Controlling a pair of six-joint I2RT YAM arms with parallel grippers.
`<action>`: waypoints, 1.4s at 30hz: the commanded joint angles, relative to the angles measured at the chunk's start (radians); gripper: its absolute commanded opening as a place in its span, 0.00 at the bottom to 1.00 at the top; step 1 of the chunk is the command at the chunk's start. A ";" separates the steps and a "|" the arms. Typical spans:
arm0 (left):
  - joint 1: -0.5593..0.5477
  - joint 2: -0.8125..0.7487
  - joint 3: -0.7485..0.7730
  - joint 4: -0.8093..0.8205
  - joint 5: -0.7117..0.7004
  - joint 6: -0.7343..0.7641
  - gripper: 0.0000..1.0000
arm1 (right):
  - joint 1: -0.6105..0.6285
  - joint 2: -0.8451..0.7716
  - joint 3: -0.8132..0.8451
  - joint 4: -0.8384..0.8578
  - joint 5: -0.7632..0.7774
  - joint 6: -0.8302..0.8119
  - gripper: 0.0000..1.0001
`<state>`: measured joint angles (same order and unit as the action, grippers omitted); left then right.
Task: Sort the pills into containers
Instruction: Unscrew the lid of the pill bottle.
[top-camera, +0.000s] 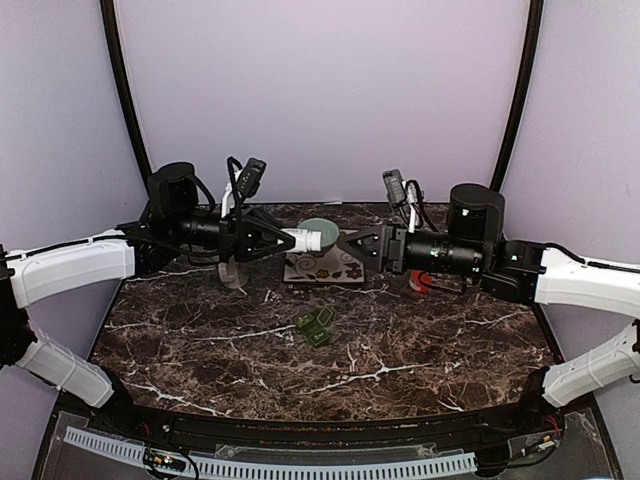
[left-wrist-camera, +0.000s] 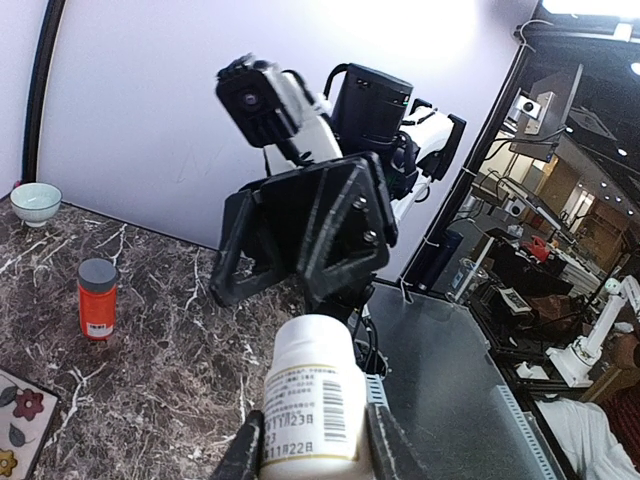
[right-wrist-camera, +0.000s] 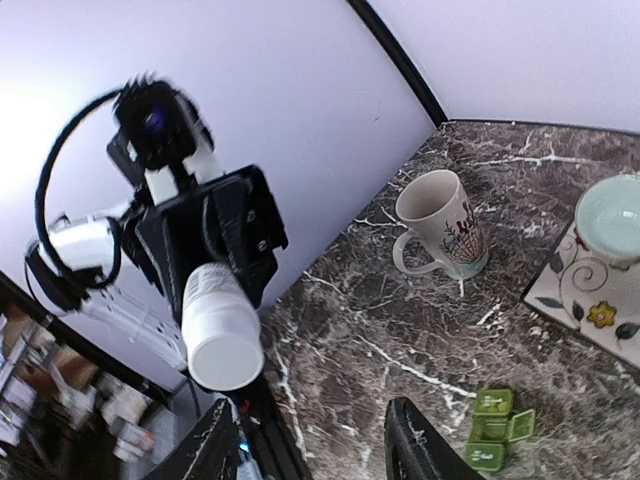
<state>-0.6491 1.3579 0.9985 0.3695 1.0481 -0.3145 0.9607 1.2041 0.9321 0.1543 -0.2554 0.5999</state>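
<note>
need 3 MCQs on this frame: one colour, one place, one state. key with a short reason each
1. What colour is the pill box?
A) orange B) green C) white

2. Where does the bowl sit?
A) on the floral mat B) on top of the pill box C) on a shelf

3. The white bottle is:
A) lying in the bowl B) held in the left gripper's jaws C) standing on the floral mat

Key:
1 B, its compartments show green in the right wrist view.
2 A, it rests on one end of the mat.
3 B, the jaws clamp it horizontally in mid-air.
</note>
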 joint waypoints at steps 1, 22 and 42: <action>-0.004 -0.042 -0.016 0.024 -0.021 0.045 0.00 | -0.065 0.020 -0.050 0.220 -0.132 0.409 0.50; -0.003 -0.037 -0.018 -0.010 -0.031 0.095 0.00 | -0.069 0.132 0.023 0.302 -0.249 0.593 0.55; -0.003 -0.019 -0.011 -0.007 -0.032 0.097 0.00 | -0.036 0.194 0.075 0.318 -0.276 0.595 0.54</action>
<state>-0.6491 1.3468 0.9855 0.3573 1.0092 -0.2344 0.9089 1.3819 0.9710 0.4271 -0.5171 1.1954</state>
